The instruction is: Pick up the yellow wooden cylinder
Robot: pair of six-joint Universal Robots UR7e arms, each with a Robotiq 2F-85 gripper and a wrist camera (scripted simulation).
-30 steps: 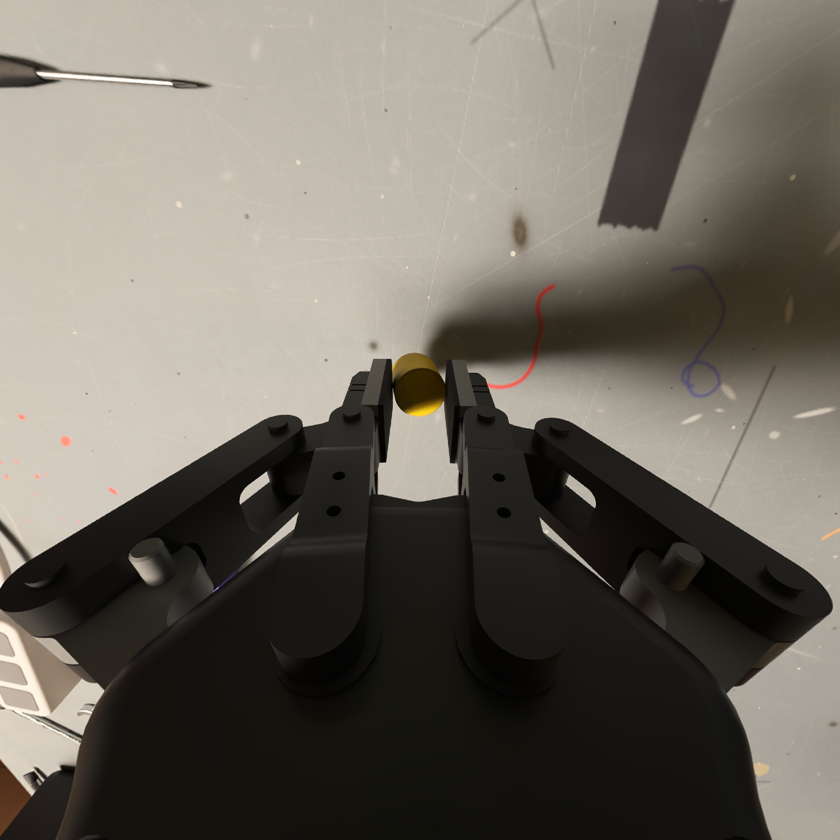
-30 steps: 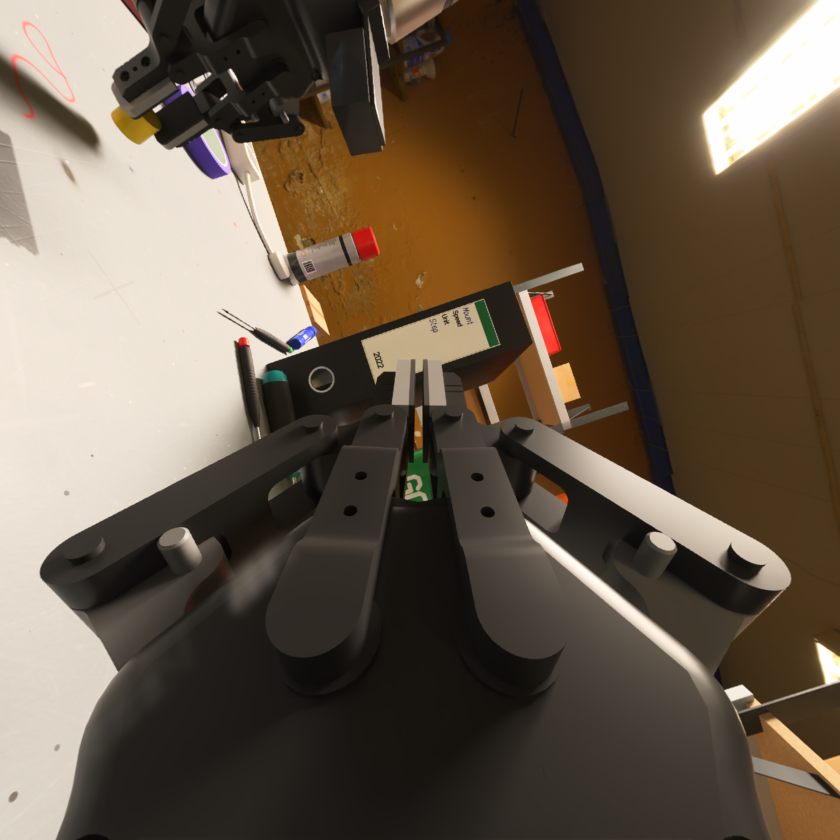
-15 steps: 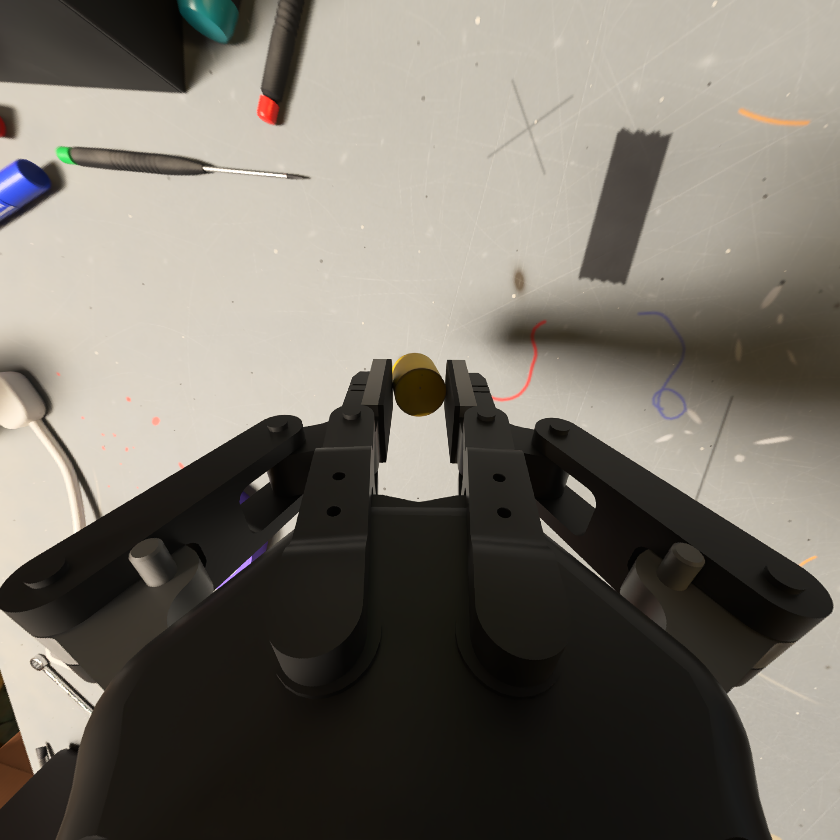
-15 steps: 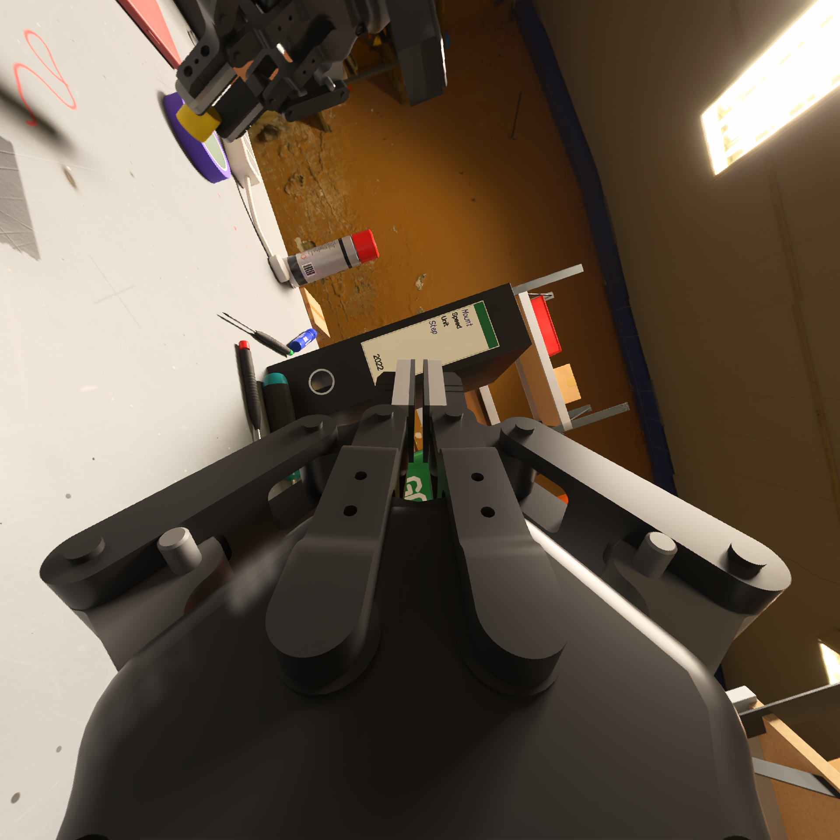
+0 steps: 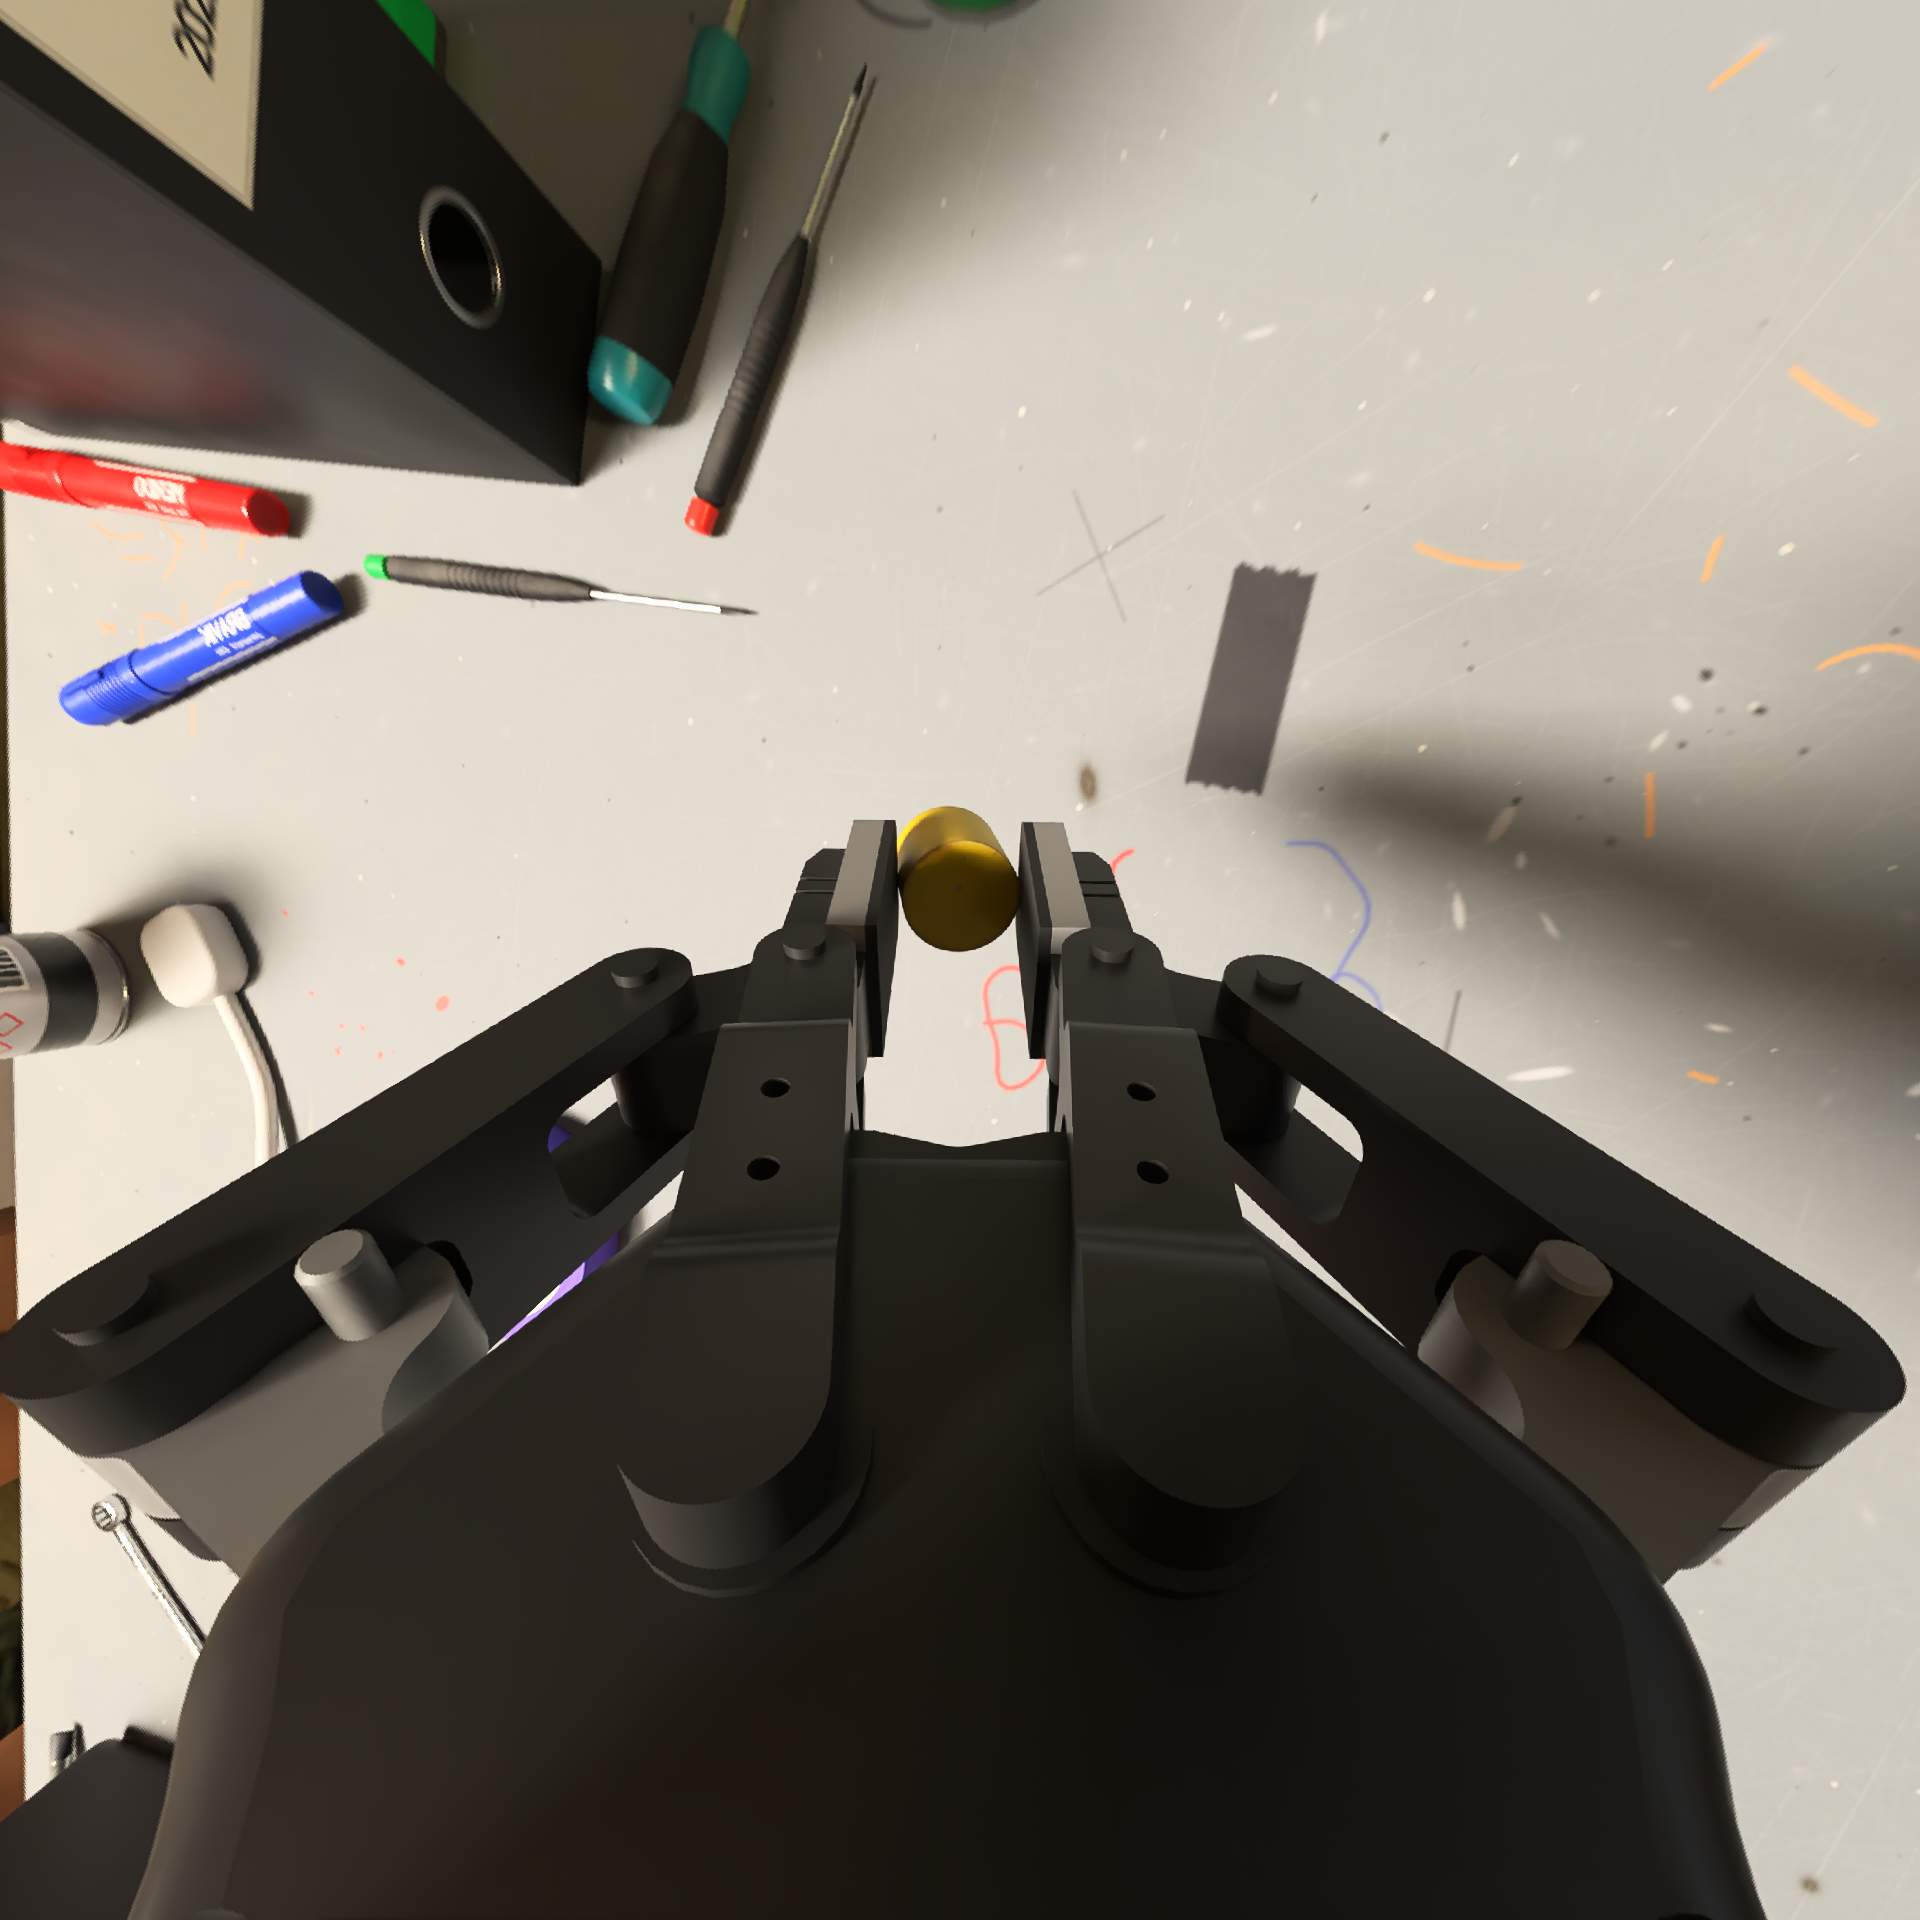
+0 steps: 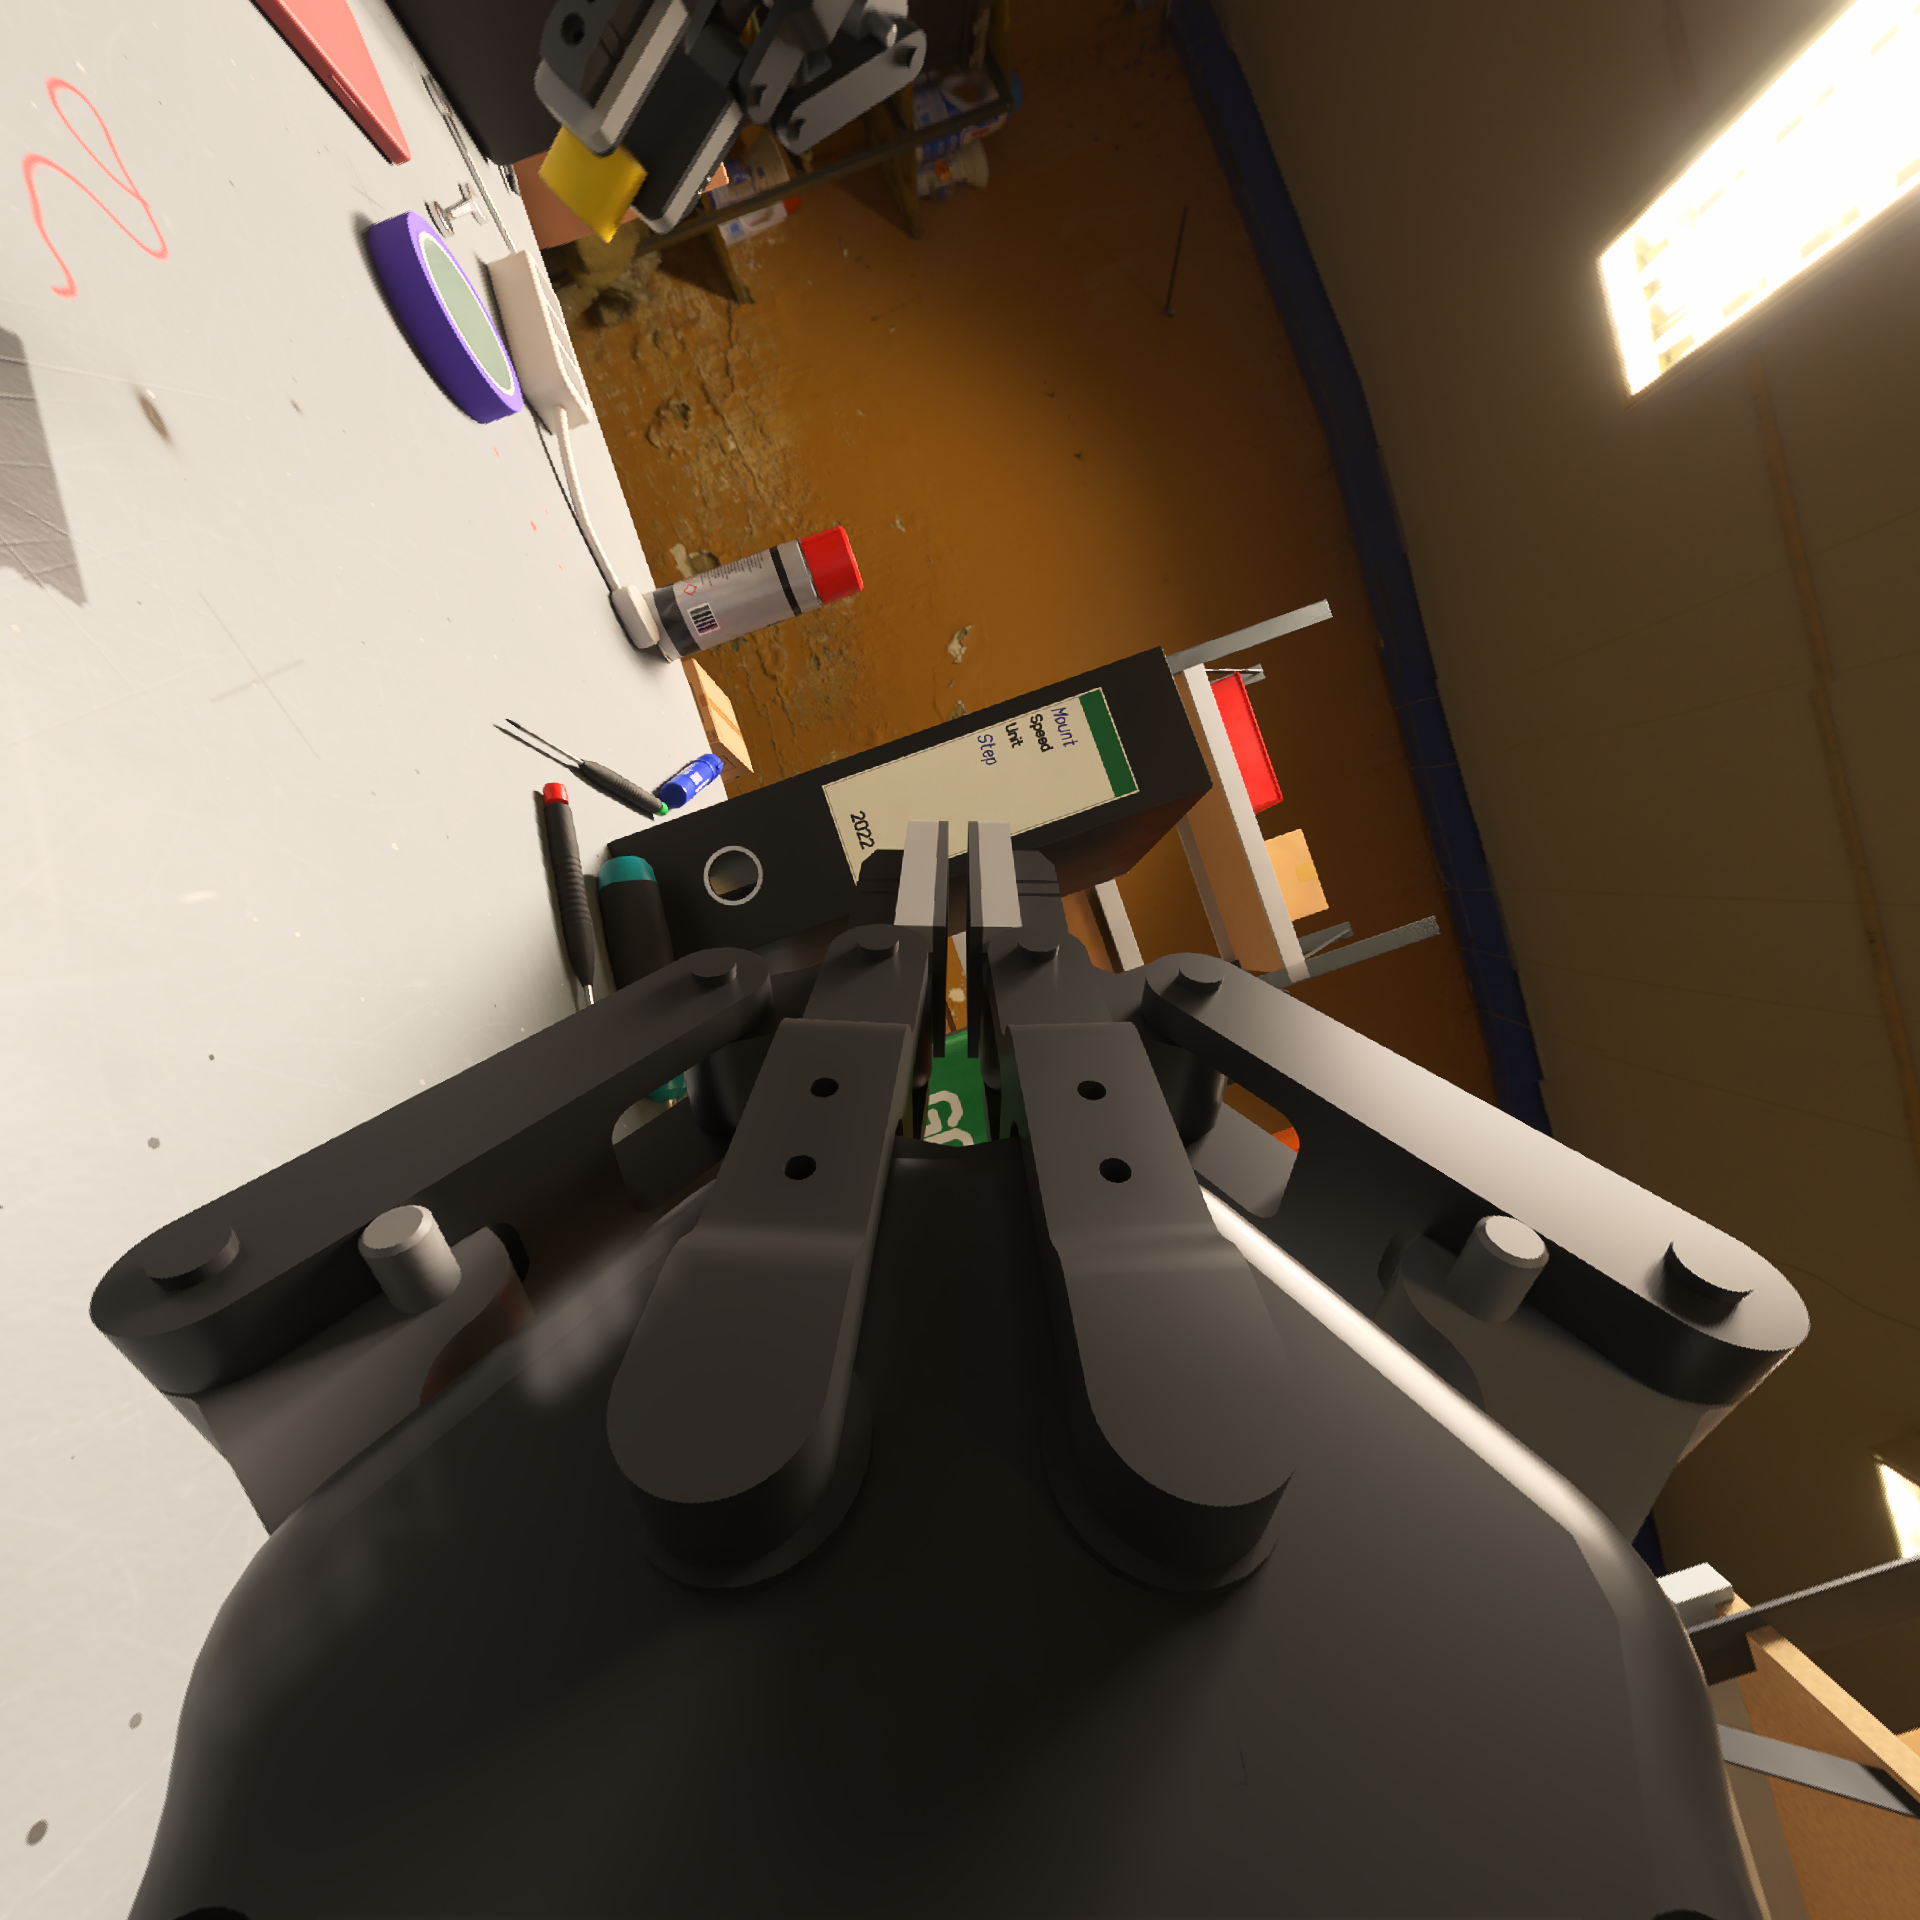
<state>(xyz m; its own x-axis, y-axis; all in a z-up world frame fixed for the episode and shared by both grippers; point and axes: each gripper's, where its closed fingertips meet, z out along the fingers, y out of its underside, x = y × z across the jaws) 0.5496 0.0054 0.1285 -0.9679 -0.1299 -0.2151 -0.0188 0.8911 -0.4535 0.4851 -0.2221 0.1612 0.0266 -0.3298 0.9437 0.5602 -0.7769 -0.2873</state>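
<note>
My left gripper is shut on the yellow wooden cylinder. It grips the cylinder by its round sides, high above the grey table. The cylinder's flat end faces the camera. In the right wrist view the same cylinder shows far off at the top, held in the left gripper well clear of the table. My right gripper is shut and empty, with only a thin slit between its fingertips. It hangs above the table beside a black binder.
The black binder stands at the far left. By it lie a teal-handled screwdriver, two thin screwdrivers, a red marker and a blue marker. A white plug, a spray can and a purple tape roll lie near the table's edge.
My left gripper has risen higher with the cylinder, so more of the table, the binder and the markers come into view. The right gripper has not moved.
</note>
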